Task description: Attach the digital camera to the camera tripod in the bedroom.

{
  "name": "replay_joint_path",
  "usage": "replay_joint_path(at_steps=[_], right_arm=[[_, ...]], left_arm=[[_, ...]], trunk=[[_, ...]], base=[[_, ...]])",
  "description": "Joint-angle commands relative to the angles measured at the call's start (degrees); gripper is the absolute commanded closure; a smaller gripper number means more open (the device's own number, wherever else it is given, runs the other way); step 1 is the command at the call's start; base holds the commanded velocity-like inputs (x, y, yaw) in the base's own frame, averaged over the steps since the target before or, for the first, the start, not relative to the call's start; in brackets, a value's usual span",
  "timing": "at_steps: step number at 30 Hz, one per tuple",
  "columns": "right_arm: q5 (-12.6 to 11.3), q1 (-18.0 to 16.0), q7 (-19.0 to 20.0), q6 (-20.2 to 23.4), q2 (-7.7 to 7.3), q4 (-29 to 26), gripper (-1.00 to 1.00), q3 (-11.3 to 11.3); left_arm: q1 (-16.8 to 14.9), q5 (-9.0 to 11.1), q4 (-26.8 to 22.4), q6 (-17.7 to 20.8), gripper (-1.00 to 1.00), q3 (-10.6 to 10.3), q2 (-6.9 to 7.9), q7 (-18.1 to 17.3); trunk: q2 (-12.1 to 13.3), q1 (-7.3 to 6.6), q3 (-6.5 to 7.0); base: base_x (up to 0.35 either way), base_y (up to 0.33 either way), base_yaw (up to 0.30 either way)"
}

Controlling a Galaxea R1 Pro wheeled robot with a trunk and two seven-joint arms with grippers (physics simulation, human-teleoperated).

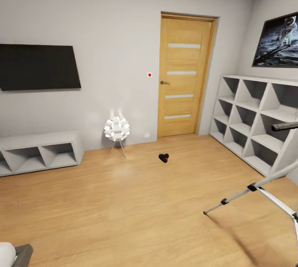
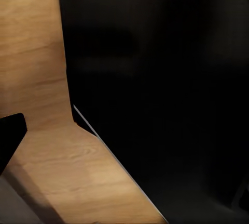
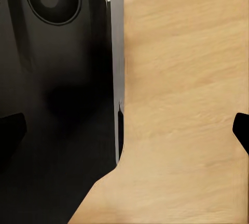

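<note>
Right gripper (image 3: 124, 125): 2 dark fingertips at opposite picture edges, spread apart over bare wood floor (image 3: 181, 78), grasping nothing.
Left gripper: 1 dark fingertip (image 2: 10, 130) visible; jaw state cannot be told.
Camera tripod (image 1: 265, 184): near right, silver legs splayed on the floor.
Digital camera (image 1: 164, 158): mid-floor, well apart from the tripod.
Lamp (image 1: 116, 129): beyond, by the wall.
Door (image 1: 182, 77): far wall, closed.
Cube shelf (image 1: 256, 118): right wall.

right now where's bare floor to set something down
Wide bare wood floor between the low shelf unit and the camera tripod. Tighter at right, where the tripod legs stand by the cube shelf. The digital camera lies before the door.
</note>
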Motion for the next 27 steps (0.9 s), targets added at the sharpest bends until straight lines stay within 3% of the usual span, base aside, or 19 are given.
replay_joint_path(at_steps=[1,12,27], right_arm=[[0.0,0.0,0.1,-0.2,-0.01,0.1,-1.0,-0.1],[0.0,0.0,0.1,-0.2,-0.01,0.0,-1.0,-0.1],[0.0,0.0,0.1,-0.2,-0.01,0.0,-1.0,-0.1]], left_arm=[[0.0,0.1,-0.1,0.0,-1.0,0.0,0.01,0.0],[0.0,0.1,-0.1,0.0,-1.0,0.0,0.22,0.0],[0.0,0.1,-0.1,0.2,-1.0,0.0,0.46,0.0]], trunk=[[0.0,0.03,-0.03],[0.0,0.03,-0.03],[0.0,0.03,-0.03]], base=[[0.268,0.214,0.281],[0.282,0.201,0.281],[0.335,0.027,0.237]])
